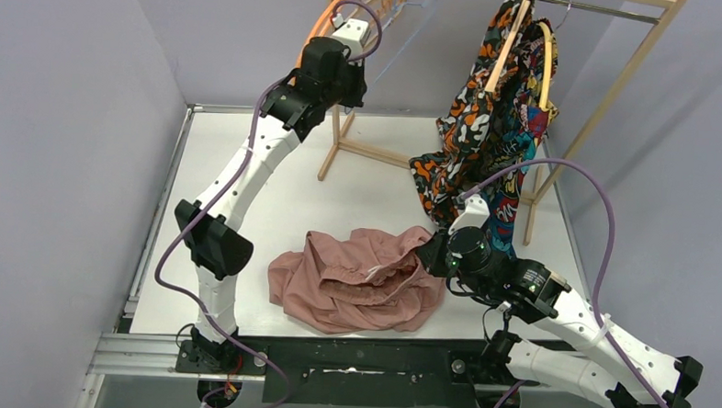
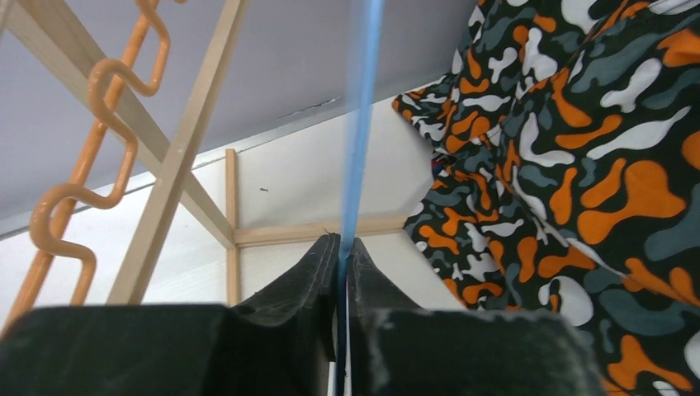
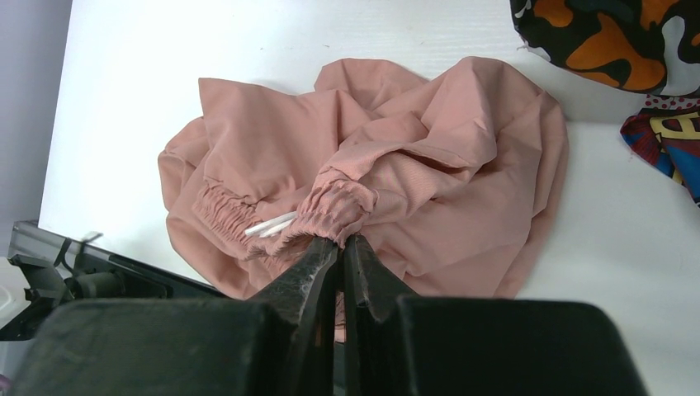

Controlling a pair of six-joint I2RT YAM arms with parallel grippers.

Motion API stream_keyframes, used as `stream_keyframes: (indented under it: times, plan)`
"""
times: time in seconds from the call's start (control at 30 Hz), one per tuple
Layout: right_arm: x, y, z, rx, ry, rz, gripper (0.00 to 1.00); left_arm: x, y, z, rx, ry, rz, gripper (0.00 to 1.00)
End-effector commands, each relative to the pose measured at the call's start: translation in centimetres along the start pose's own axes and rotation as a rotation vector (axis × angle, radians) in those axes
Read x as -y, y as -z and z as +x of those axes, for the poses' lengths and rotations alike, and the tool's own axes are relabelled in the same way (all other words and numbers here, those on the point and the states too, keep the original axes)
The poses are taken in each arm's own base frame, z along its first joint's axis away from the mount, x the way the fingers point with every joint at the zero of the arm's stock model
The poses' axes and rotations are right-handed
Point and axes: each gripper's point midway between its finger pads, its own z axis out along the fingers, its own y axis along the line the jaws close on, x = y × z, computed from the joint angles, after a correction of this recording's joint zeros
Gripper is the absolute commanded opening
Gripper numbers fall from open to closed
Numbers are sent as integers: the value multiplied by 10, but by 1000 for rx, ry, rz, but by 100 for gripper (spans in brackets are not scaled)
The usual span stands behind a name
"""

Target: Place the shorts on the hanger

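My left pincer [image 2: 345,247] clamping hanger [image 2: 361,124] by lower end; my right pincer [image 3: 341,247] pinching shorts [image 3: 446,165] waistband [image 3: 334,206], right end; needing slow, high lift.

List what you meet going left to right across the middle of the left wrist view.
Orange hanger → wooden rack → blue hanger → patterned garment.

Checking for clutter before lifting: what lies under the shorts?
The shorts rest on the white table; anything beneath the crumpled heap is hidden. The right fingers pinch the waistband.
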Motion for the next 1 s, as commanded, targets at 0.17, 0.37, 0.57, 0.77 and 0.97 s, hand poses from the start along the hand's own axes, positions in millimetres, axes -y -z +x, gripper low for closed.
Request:
stream_keyframes:
  times: [0.17, 0.37, 0.57, 0.77, 0.97]
  plan:
    - [-19, 8, -25, 80, -32, -73, 0, 24, 23, -70, 228, -28, 121, 0]
    - [-17, 11, -31, 94, -10, -56, 0, 24, 31, -84, 358, -61, 133, 0]
    - [-13, 12, -36, 126, -27, -41, 0, 27, 49, -94, 554, -136, 165, 0]
    - [-17, 5, -33, 105, -9, -41, 0, 21, 61, -88, 644, -202, 156, 0]
    - [-23, 1, -28, 83, -26, -61, 0, 23, 62, -95, 710, -233, 164, 0]
